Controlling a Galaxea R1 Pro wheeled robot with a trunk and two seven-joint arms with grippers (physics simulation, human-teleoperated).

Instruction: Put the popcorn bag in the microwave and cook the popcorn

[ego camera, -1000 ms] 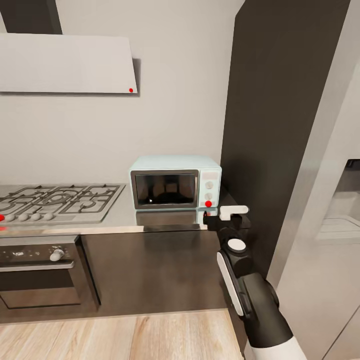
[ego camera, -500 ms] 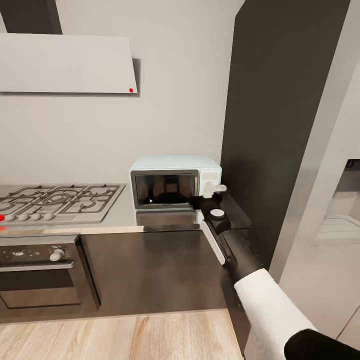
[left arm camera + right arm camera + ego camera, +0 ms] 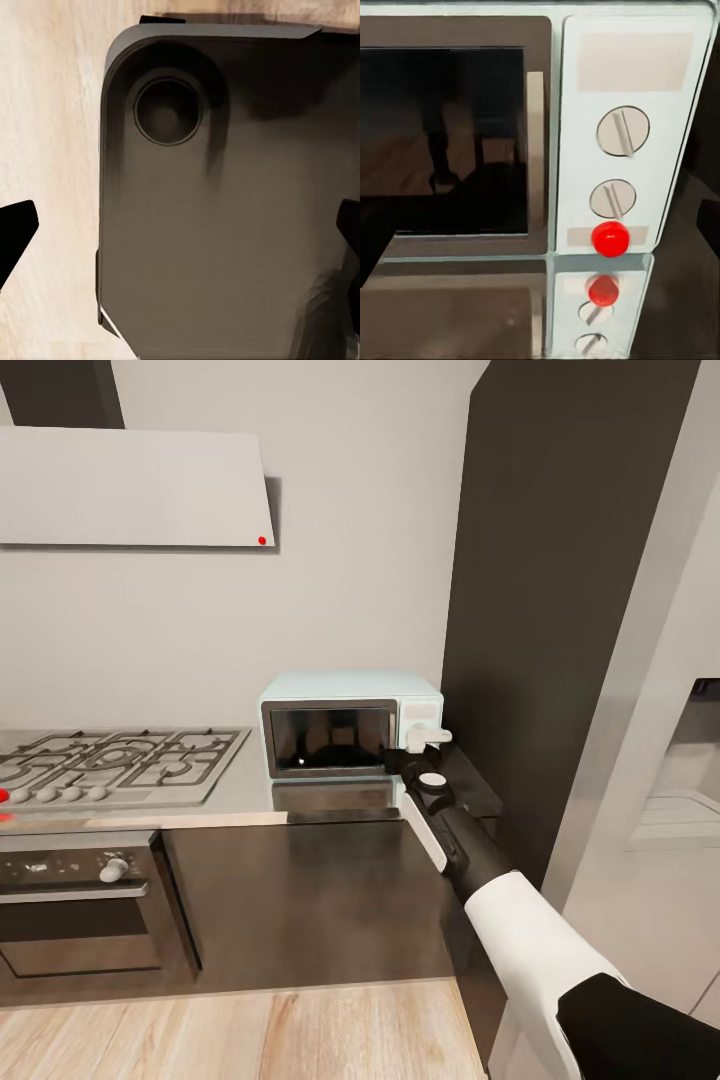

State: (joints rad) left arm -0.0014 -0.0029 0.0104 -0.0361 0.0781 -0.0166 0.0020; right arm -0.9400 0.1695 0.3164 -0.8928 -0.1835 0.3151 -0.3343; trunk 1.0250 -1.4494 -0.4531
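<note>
With its door closed, the microwave (image 3: 350,724) sits on the countertop (image 3: 240,800) as the right gripper (image 3: 428,738) hovers in front of its control panel, presumably to start heating; whether its jaws are clenched, I cannot tell. Two knobs (image 3: 622,131), one red light (image 3: 610,238).

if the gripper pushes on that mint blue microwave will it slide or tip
The pale mint-blue boxy microwave looks wide, low and flat-based, so tipping seems unlikely. The grey brushed-metal countertop looks glossy, so a hard push might slide it. The right gripper is at its knob panel.
</note>
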